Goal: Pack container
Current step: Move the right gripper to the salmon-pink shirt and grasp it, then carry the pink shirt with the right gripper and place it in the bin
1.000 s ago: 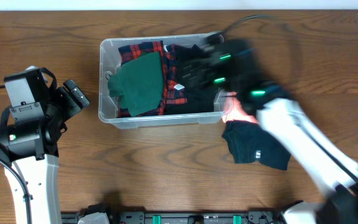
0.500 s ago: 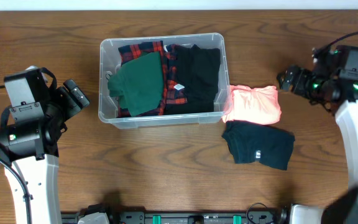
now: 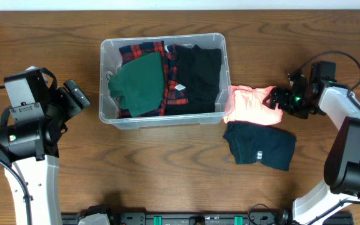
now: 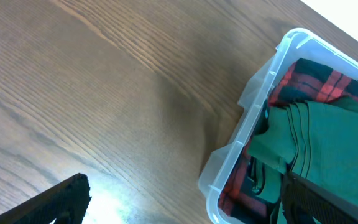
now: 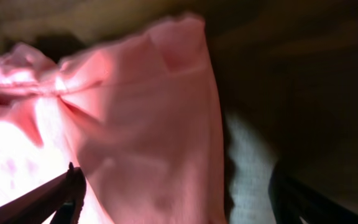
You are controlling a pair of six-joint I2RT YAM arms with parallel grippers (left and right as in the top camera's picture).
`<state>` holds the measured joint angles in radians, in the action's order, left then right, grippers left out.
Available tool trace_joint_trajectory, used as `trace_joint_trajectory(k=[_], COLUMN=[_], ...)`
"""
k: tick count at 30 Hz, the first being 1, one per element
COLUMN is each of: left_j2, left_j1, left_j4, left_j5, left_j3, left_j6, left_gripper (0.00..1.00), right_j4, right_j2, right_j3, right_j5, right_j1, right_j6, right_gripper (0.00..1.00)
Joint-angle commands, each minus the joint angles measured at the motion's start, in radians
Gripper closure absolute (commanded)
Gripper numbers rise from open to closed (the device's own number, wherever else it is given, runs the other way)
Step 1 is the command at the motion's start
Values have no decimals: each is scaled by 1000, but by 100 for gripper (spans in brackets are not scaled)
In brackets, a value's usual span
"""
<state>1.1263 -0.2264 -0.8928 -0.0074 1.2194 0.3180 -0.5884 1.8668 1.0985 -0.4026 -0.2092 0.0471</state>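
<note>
Container [image 3: 167,120] sits mid-table, slightly toward the far edge. Inside it: red-and-black plaid shirt [image 3: 179,91], folded green garment [image 3: 141,82] on top at the left, black garment [image 3: 200,78] filling the right half. Packing looks partly done.

Two pieces are left out on the table [image 3: 167,178]: pink garment [image 3: 252,107] touching the container's right wall, dark garment [image 3: 259,145] just in front of it.

Right gripper [image 3: 276,100] is at the pink garment's right edge, jaws spread wide over the cloth, gripping nothing yet. Likely the next pick.

Left gripper [image 3: 79,99] is parked left of the container, spread wide, empty.
</note>
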Motion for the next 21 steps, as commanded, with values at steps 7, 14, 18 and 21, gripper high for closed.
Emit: trace_joint_trajectory(k=[7,14,18,21], left_j2=[3,3,3,3], left_j1=[-4,-4,-4,-4], left_j4=[-1,-1,-1,-1], left_j5=[-12,-12,-12,-12], left_j3=[2,2,2,2], left_j6=[9,9,9,9], left_gripper=[2,2,2,2], right_j4=[-11,-39,11,136], right_j2=[48,-33,-201,-353], right_j3=[-8,-6,2,7], right_j5=[-165,-274,-520,-614], right_j1=[-5,-8,-8,-8], right_j6=[-27,-26,-12,122], right_gripper=[68,98,99,99])
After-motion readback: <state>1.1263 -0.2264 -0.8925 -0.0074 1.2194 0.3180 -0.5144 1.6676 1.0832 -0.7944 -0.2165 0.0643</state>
